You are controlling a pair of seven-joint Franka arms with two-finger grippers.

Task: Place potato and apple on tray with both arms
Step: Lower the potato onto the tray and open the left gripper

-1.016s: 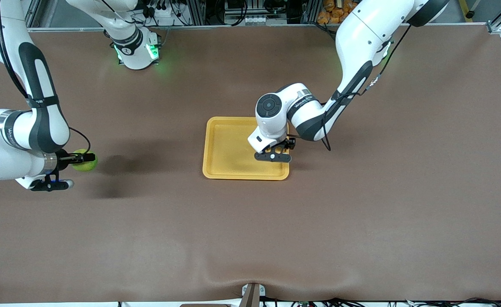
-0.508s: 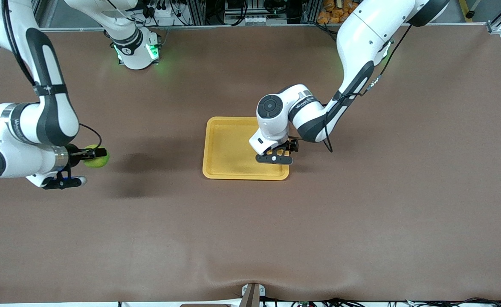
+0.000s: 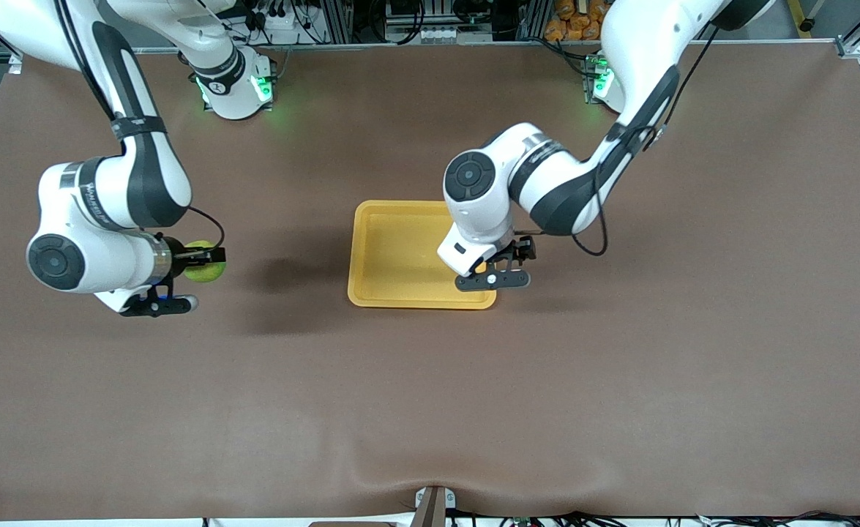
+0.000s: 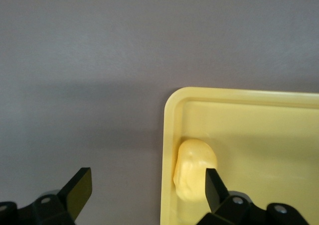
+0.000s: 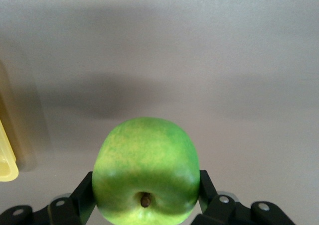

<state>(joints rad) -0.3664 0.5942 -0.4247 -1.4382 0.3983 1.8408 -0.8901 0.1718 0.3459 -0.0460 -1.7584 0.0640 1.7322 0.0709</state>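
desk [image 3: 620, 380]: brown mat, lab racks along the robots' edge.
potato [image 4: 194, 170]: lying in the tray [image 3: 393, 256], against its rim.
left end effector [image 3: 494, 272]: fingers now wide, lifting off the tray's corner, potato delivered!
apple [image 3: 205, 270]: clamped in right end effector [image 3: 197, 272], carried closer to the tray, still well apart.

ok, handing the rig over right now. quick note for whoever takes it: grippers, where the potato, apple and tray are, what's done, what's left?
Left gripper: open, over the tray's corner toward the left arm's end, nearer the front camera.
Potato: released, lying in the tray against the rim.
Right gripper: shut on the apple, in the air over bare table toward the right arm's end, short of the tray.
Done: potato placed.
Left: carry the apple over the tray and release it.
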